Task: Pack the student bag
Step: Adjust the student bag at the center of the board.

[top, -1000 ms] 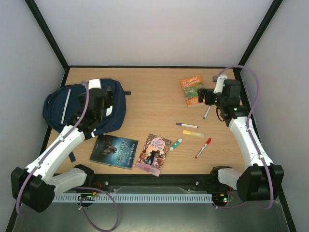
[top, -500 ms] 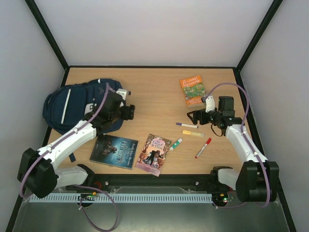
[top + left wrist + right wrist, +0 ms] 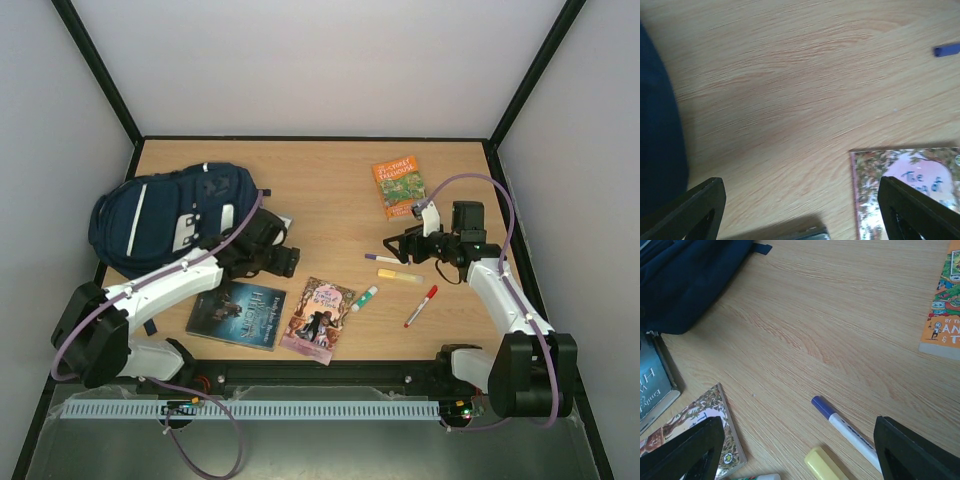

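The student bag point(image 3: 165, 215), a navy backpack with white stripes, lies at the table's left; its dark fabric fills the left edge point(image 3: 657, 140) of the left wrist view. My left gripper point(image 3: 285, 262) point(image 3: 800, 200) is open and empty, low over bare wood between the bag and the pink book point(image 3: 318, 318) point(image 3: 910, 185). My right gripper point(image 3: 395, 245) point(image 3: 797, 440) is open and empty above the purple-capped marker point(image 3: 387, 259) point(image 3: 840, 425) and the yellow highlighter point(image 3: 399, 275) point(image 3: 822, 465). A dark book point(image 3: 237, 313) point(image 3: 655, 385) lies just in front of the bag.
An orange book point(image 3: 398, 187) point(image 3: 945, 315) lies at the back right. A green marker point(image 3: 364, 298) and a red marker point(image 3: 421, 305) lie near the front right. Black frame posts and grey walls border the table.
My left arm left the top of the bag and swung right and nearer, down over the wood. My right arm moved from beside the orange book to the markers.
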